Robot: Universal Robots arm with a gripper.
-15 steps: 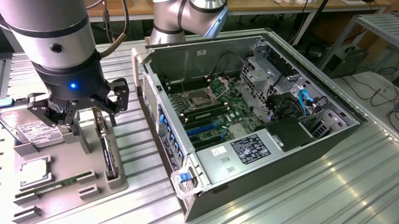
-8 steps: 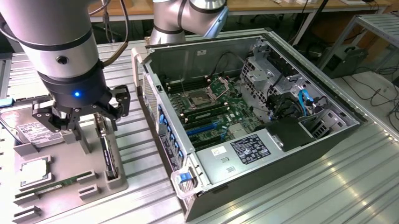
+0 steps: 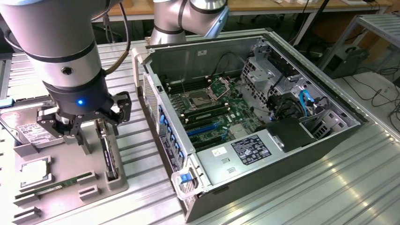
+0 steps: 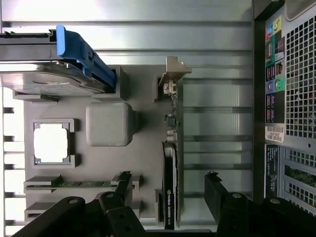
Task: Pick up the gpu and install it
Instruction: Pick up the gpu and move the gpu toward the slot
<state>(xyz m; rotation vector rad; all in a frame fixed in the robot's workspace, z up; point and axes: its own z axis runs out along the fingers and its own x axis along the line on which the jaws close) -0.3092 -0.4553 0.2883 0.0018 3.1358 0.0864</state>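
Downward-pointing tool (image 3: 86,130) — fingers apart

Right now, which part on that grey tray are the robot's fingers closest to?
The gpu, the card standing on edge between the open fingers. The hard drive, the RAM stick and the square chip are farther away.

An open computer case (image 3: 299,161) sits beside a grey tray (image 3: 70,161) holding a hard drive (image 3: 28,129).

The exterior view looks down at a steep slant from above and some way off, taking in the worktop (image 3: 350,187), the open computer case (image 3: 275,180) and the grey parts holder (image 3: 65,157). The wrist view faces straight down, close over that holder (past the gripper (image 4: 168,177)). Both views share the holder and the case's side.
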